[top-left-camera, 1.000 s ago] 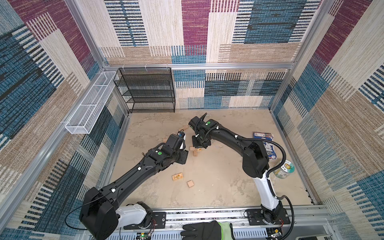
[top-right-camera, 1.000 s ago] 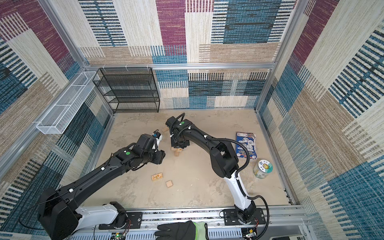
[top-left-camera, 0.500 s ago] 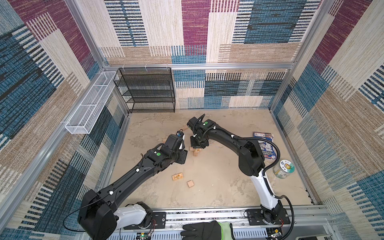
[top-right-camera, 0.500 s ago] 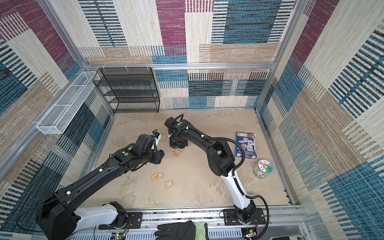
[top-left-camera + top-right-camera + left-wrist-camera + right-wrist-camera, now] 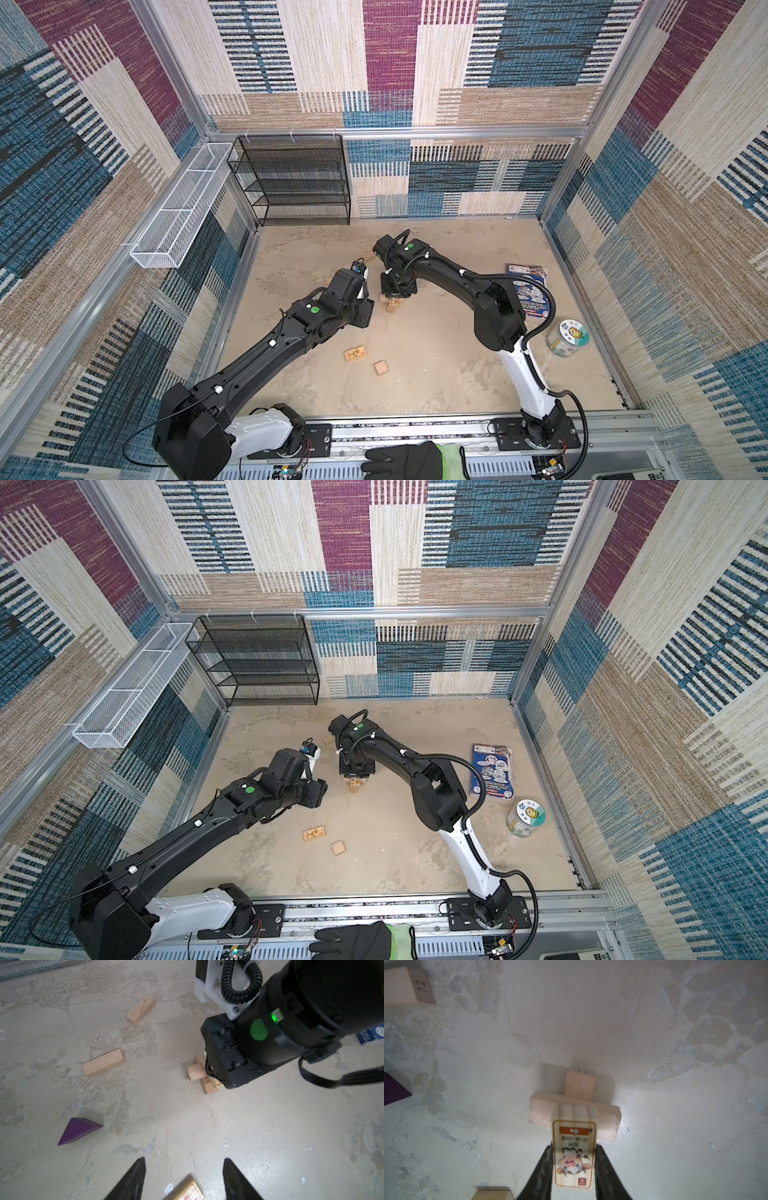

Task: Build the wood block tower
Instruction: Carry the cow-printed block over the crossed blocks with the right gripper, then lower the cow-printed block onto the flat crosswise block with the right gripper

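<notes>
The tower (image 5: 607, 1121) is two pale bricks laid crosswise, standing near the middle of the counter (image 5: 436, 382). A printed block (image 5: 574, 1159) with an orange label and a cartoon cow hangs right over the upper brick, running in line with the lower one. Whether it already touches the stack I cannot tell. The right hand (image 5: 574, 1147) is clenched on this printed block, one finger on each long side.

Loose pieces lie around the tower. A plain brick (image 5: 103, 1062) and a stamped brick (image 5: 141, 1009) lie flat and apart from each other, and a purple wedge (image 5: 80, 1131) lies on its side. Nearer the front edge is a second printed block (image 5: 356, 354), with a cube (image 5: 381, 368) just beside it. The left hand (image 5: 185, 1160) hovers released and empty, its fingers spread above that second printed block, clear of the tower.

Farther right lie a blue booklet (image 5: 530, 291) and a clear jar (image 5: 567, 337). A black wire rack (image 5: 293, 180) stands at the back wall.
</notes>
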You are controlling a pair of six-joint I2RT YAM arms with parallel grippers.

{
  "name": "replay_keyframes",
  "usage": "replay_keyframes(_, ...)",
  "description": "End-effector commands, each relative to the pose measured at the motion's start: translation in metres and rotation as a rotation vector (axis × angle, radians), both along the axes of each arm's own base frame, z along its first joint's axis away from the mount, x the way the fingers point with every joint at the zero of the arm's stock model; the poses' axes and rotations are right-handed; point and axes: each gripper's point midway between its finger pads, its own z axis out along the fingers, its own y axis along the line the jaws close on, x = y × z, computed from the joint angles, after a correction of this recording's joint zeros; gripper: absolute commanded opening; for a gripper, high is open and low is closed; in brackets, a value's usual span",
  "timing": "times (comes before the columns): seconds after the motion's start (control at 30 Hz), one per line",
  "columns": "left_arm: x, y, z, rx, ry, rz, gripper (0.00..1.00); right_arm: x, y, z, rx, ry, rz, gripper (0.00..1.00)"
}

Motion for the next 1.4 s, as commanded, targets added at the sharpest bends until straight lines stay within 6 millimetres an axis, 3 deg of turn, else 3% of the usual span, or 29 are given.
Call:
replay_keyframes(0.0, 0.001, 0.003, 0.002, 0.010, -0.013, 0.016, 0.64, 0.000, 0.000, 0.000, -0.001, 0.007, -0.022, 0.00)
replay_keyframes(1.07, -0.003, 0.004, 0.006, 0.041, -0.043, 0.012, 0.65, 0.010, 0.002, -0.004, -0.032, 0.013, -0.057, 0.00)
replay_keyframes(1.37, -0.004, 0.004, 0.006, 0.047, -0.048, 0.013, 0.66, 0.010, 0.003, -0.006, -0.030, 0.017, -0.063, 0.08)
